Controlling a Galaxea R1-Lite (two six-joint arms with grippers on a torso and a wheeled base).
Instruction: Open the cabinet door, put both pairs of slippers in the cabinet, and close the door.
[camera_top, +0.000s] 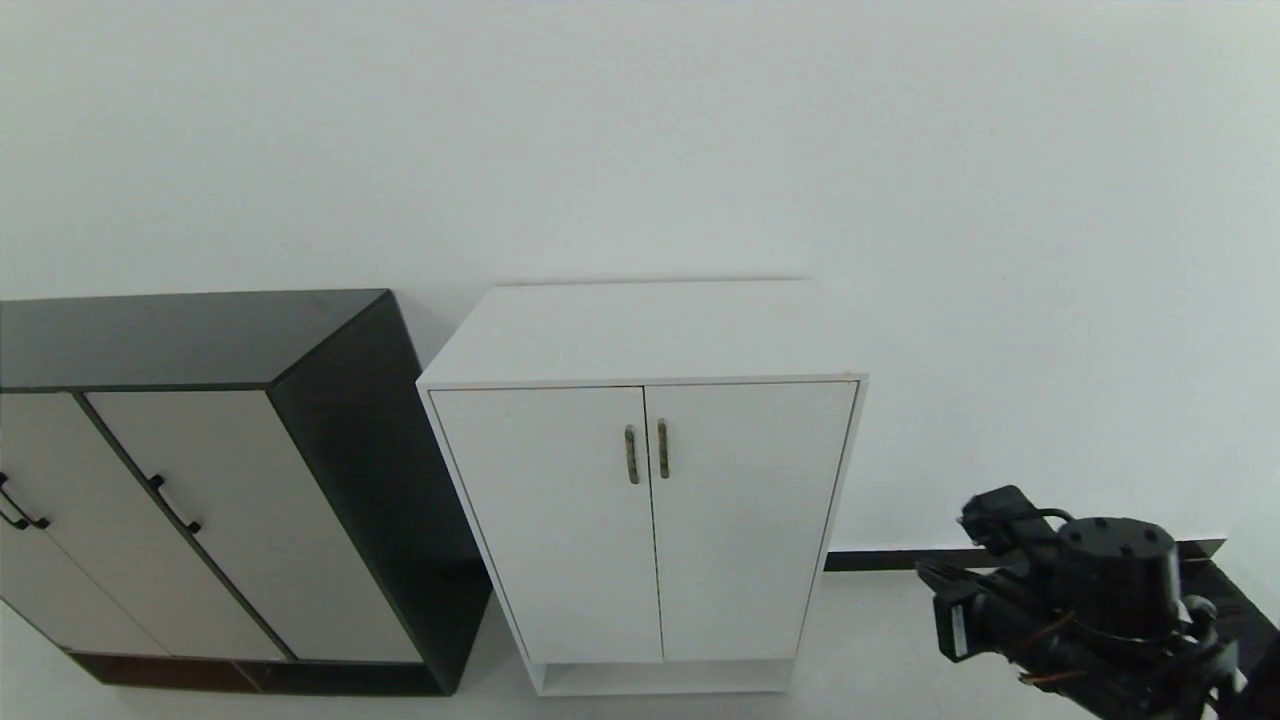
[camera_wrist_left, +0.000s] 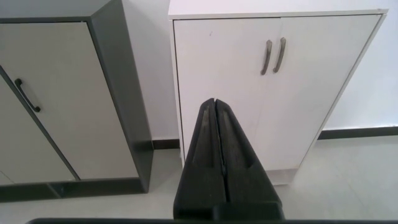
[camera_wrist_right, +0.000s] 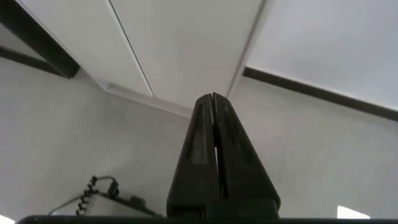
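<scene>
A white two-door cabinet stands against the wall, both doors closed, with two slim vertical handles at the middle seam. It also appears in the left wrist view as the cabinet with handles. My left gripper is shut, empty, pointing at the cabinet's left door from some distance. My right gripper is shut, empty, held low over the floor near the cabinet's lower right corner. The right arm sits at the lower right of the head view.
A black cabinet with beige doors and black handles stands just left of the white one, seen also as the black cabinet. A dark baseboard runs along the wall. A coiled cable lies on the pale floor.
</scene>
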